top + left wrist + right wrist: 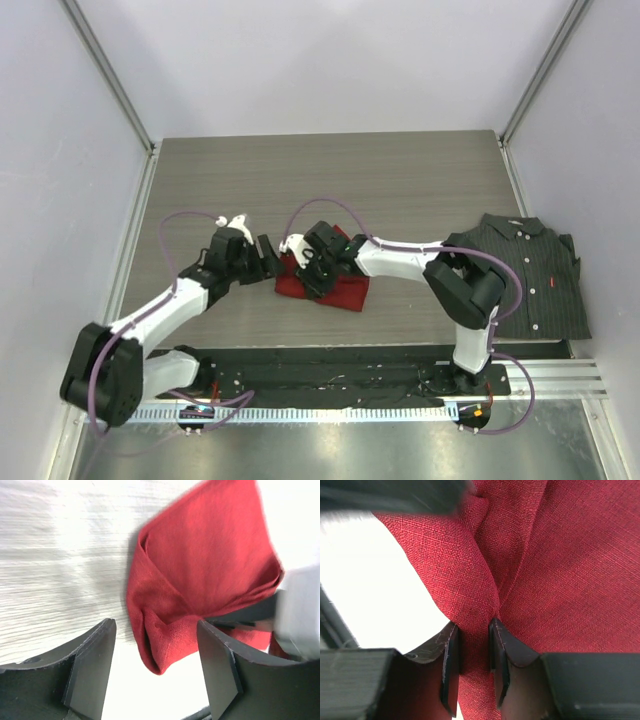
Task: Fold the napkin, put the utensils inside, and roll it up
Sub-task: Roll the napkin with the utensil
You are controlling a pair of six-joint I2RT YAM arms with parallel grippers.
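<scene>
Left gripper (268,254): jaws set wide, nothing held. It is stationed just beside the napkin (342,293), at the cloth's 9 o'clock edge. In the left wrist view a rounded, folded corner of the cloth is seen lying on the table (400,180) between the spread fingers (92,665). Whether either finger touches the cloth cannot be told.

Napkin: folded into a compact layered red bundle, low of table centre. Its folded edges are doubled over, and one crease runs diagonally across the top layer.

Right gripper (314,272): positioned over the napkin's middle. In the right wrist view the jaws are drawn narrow, and a raised ridge of red cloth is pinched between them.

Open room: bare table is recorded from 9 through 12 to 2 o'clock of the napkin. At 3 o'clock a dark pinstriped shirt (530,280) is laid flat at the table's right edge, well apart from the napkin. At 6 o'clock the black base rail (330,375) lies near.
</scene>
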